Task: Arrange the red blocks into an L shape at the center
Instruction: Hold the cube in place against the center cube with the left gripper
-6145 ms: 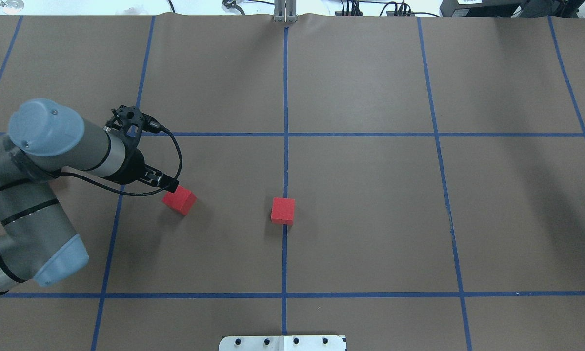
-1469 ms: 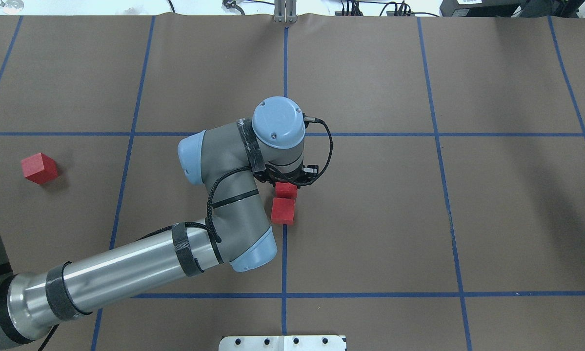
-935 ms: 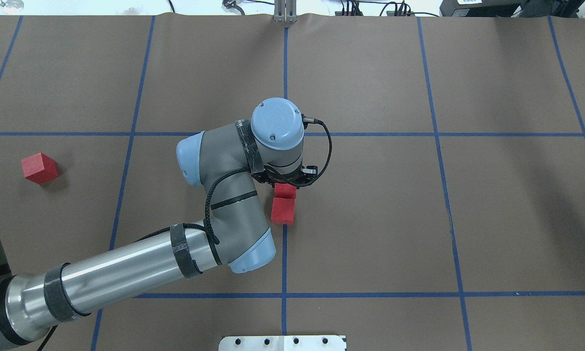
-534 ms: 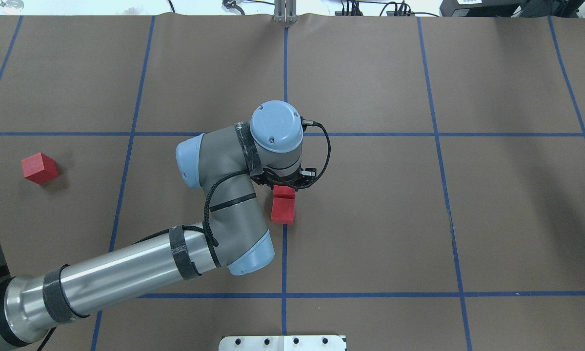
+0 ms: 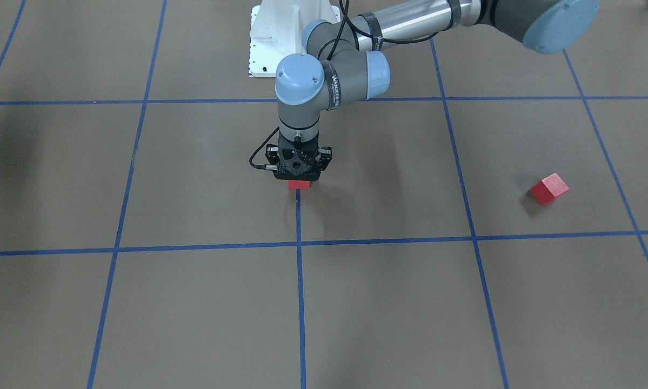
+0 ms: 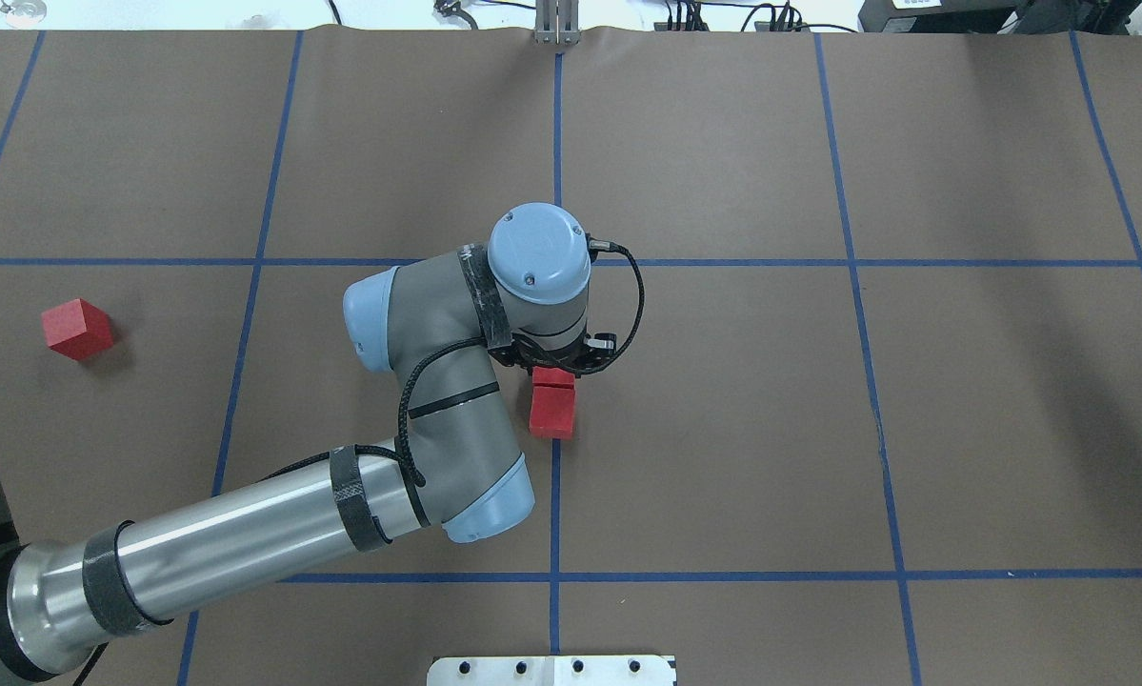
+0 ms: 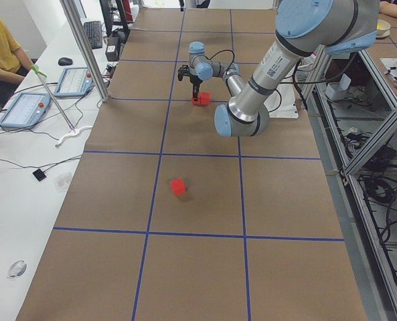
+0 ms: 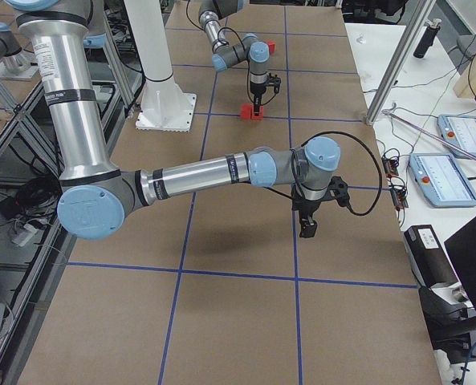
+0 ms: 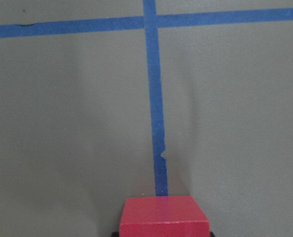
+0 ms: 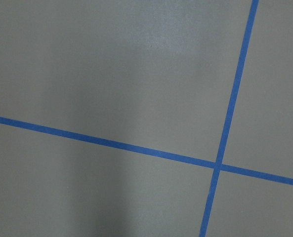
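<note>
Red blocks (image 6: 552, 412), two together centrally, one apart

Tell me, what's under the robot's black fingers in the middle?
A red block, mostly covered from above by the wrist, right beside a second red block. The left fingers reach down around it; whether it touches the table is hidden.

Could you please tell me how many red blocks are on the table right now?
3 red blocks. Two at the centre: one under the left gripper, one right beside it. The third lies alone, far to the robot's left.
</note>
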